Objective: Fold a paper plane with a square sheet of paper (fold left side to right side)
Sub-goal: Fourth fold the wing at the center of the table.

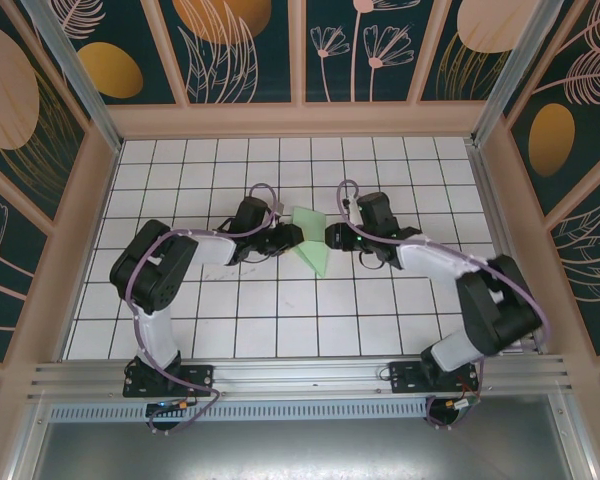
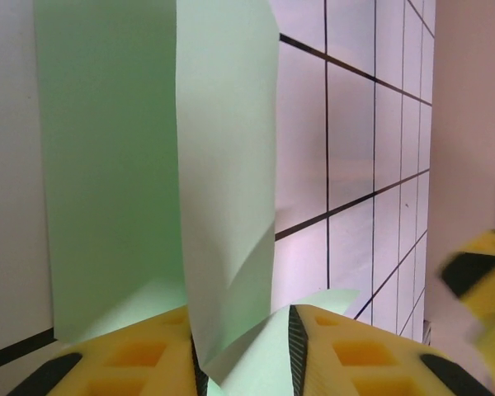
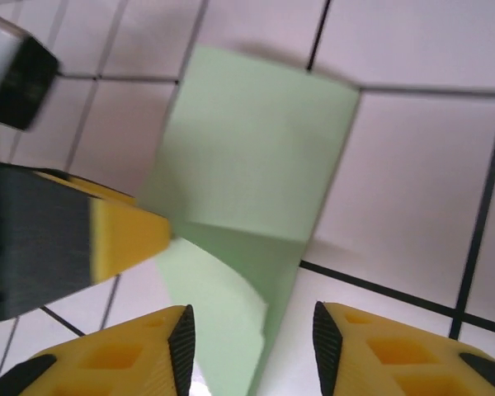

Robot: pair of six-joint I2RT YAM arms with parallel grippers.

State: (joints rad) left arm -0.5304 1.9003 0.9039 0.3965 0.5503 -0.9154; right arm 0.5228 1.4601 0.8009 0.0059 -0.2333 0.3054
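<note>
The square sheet of paper (image 1: pixel 311 246) is pale green and lies partly folded on the white grid table, between my two grippers. One flap stands up from it. My left gripper (image 1: pixel 297 236) reaches it from the left. In the left wrist view the raised flap (image 2: pixel 223 181) curls down between the left gripper's (image 2: pixel 243 330) jaws, which stand apart. My right gripper (image 1: pixel 331 237) faces it from the right. In the right wrist view the sheet's (image 3: pixel 256 140) near edge lies between the open right gripper's (image 3: pixel 252 326) jaws, untouched by either pad. A left fingertip (image 3: pixel 124 235) touches the sheet's left side.
The white tiled table (image 1: pixel 280 310) is boxed in by wooden walls (image 1: pixel 92 200) on three sides. An aluminium rail (image 1: pixel 300 375) carrying both arm bases runs along the near edge. The two grippers sit less than one tile apart, tip to tip.
</note>
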